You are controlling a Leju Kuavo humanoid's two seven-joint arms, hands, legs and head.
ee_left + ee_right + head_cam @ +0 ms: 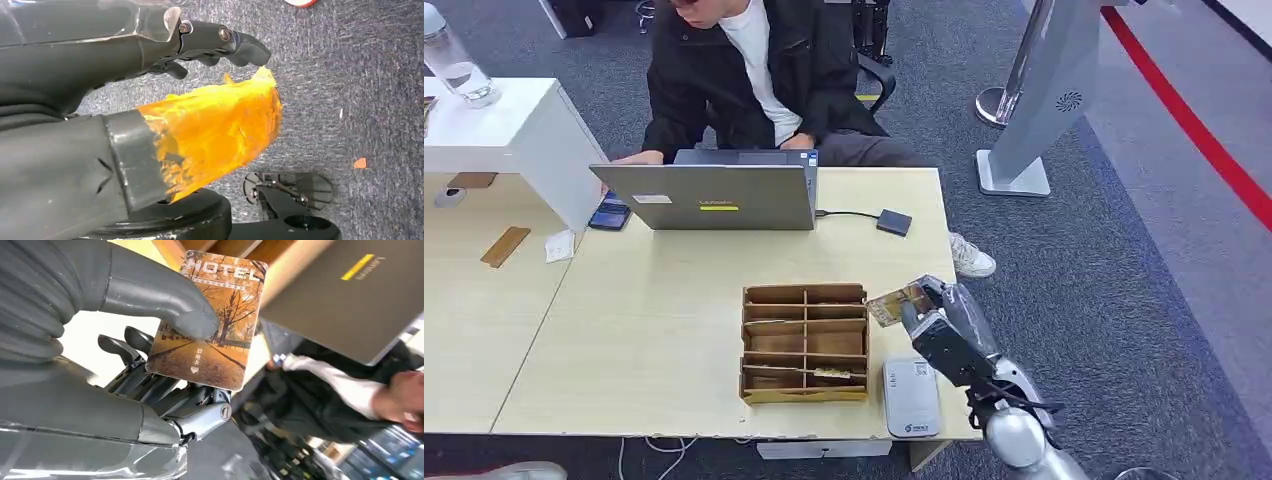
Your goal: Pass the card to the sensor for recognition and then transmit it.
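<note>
The robot's right hand (939,325) pinches the autumn-printed hotel key card (209,320) at lower right of the head view, above the white-grey rectangular card sensor (911,397) on the bench (624,330); reading and handover apparently remain, left hand (150,60) empty.

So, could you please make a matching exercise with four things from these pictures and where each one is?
Things:
1. hotel card
2. card reader
3. wooden divider box
4. laptop

Places:
A. in front of the seated person
B. middle of the table, left of the reader
C. pinched in the right hand
D. flat at the table's near edge, beside the box

Pairs: 1-C, 2-D, 3-B, 4-A
</note>
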